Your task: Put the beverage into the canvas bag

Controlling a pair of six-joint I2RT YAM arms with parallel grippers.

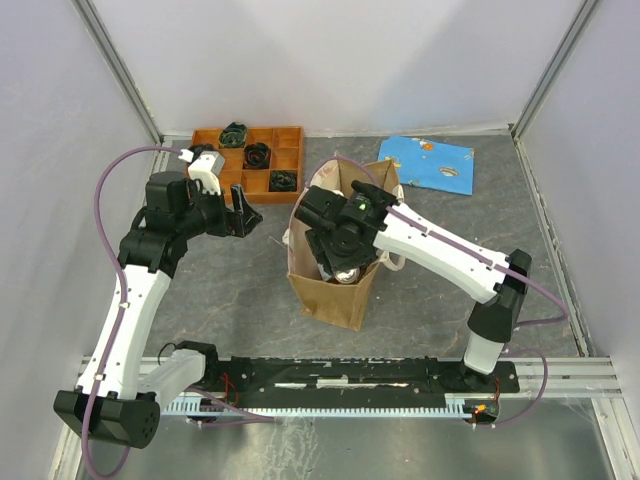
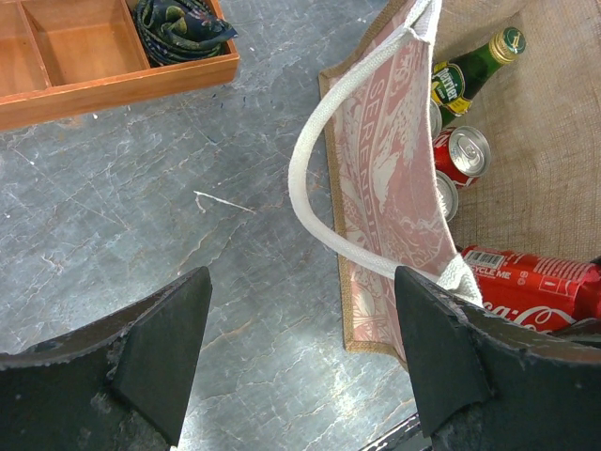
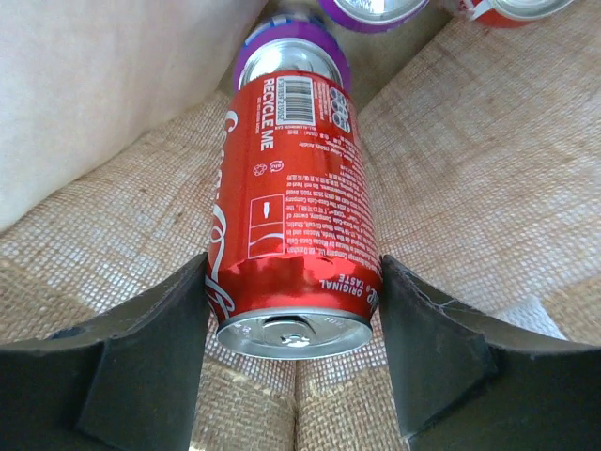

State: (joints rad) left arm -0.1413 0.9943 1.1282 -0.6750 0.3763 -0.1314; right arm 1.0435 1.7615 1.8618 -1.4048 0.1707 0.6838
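Beverage can, red cola, is clamped between the right pincer fingers, down inside the canvas bag, with its far end right up against a purple can lying just beyond. A green bottle and other drinks crowd the bag floor. Left pincer is spread wide and empty, hovering over the table just beside the bag's white handle, steadying nothing. Orange tray and blue cloth sit farther back, out of play. Risks: letting go here likely knocks metal on metal, so the drink may roll or wedge. The soft, unsupported walls could also catch the wrist on exit and tip the bag.
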